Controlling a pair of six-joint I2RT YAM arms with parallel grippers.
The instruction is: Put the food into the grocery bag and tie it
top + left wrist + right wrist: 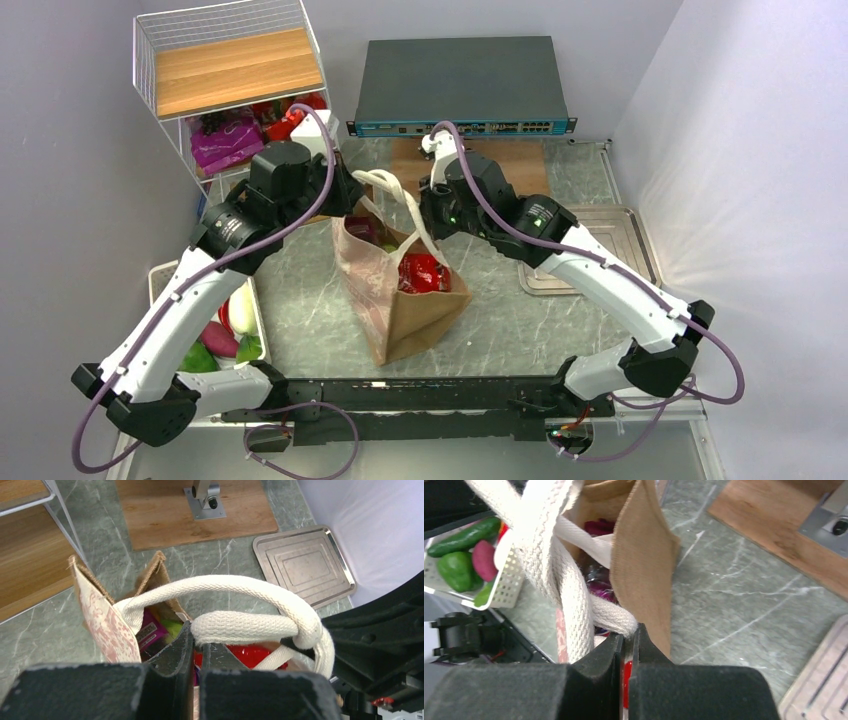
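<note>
Standing near the centre of the top view, the grocery bag [405, 320] is seen upright on the green marbled table [520, 320], between the two arms. It is made of tan woven burlap, creased along its sides, and a faint pinkish pattern is printed on the broad face turned to the left of the frame; no letters can be made out in that print. Its mouth is open, and a glossy red snack packet [422, 272] is shown inside at the top. In the left wrist view a small purple packet [149, 632] and a pale-green piece [172, 626] are glimpsed deeper in the bag; some print is visible on the purple packet, but it is too blurred to be read. The cream handles [235, 586], of thick woven webbing, are raised above the mouth and wound over one another at the right of that view. The left gripper [196, 639] is closed, with one strap pinched at its tips. The right gripper [628, 636] is likewise closed, a strap being nipped between its tips just beside the bag's burlap edge. A white perforated basket [506, 582] with green and magenta vegetables is seen at the left of the right wrist view.
</note>
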